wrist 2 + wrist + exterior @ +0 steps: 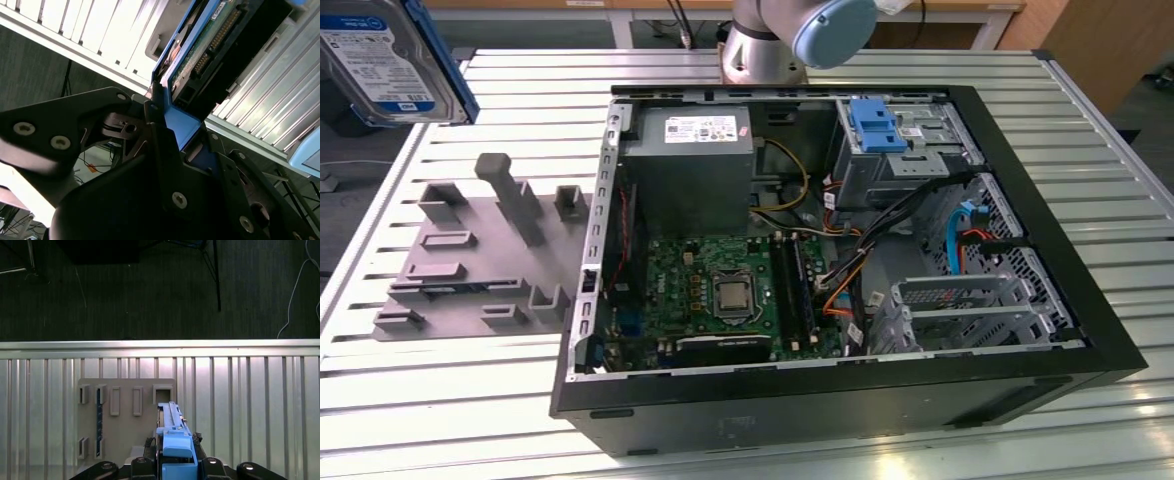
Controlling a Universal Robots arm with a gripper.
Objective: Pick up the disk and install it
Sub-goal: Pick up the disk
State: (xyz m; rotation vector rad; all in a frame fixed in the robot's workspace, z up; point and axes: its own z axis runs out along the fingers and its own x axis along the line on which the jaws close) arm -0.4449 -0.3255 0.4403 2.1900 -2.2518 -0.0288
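Disk (380, 55): silver drive with a white-and-blue label in a blue carrier frame. It hangs aloft at the exterior view's far left, above the slatted surface (454, 400) and well apart from the open computer case (854, 400). Long axis steeply tilted, label side facing the camera; print illegible. End effector (177, 127) clenched on the disk's carrier edge.

My arm (761, 45) is a smooth silver-grey tube, and its joint carries a round pale-blue cap (831, 28). My gripper (180, 130) is matte black all over. It has broad, flat, angular link plates (65, 120) joined at round pivots (131, 128), and narrow straight fingers (159, 142). Small round silver screws (24, 128) dot the plates, bright against the black in both wrist views.
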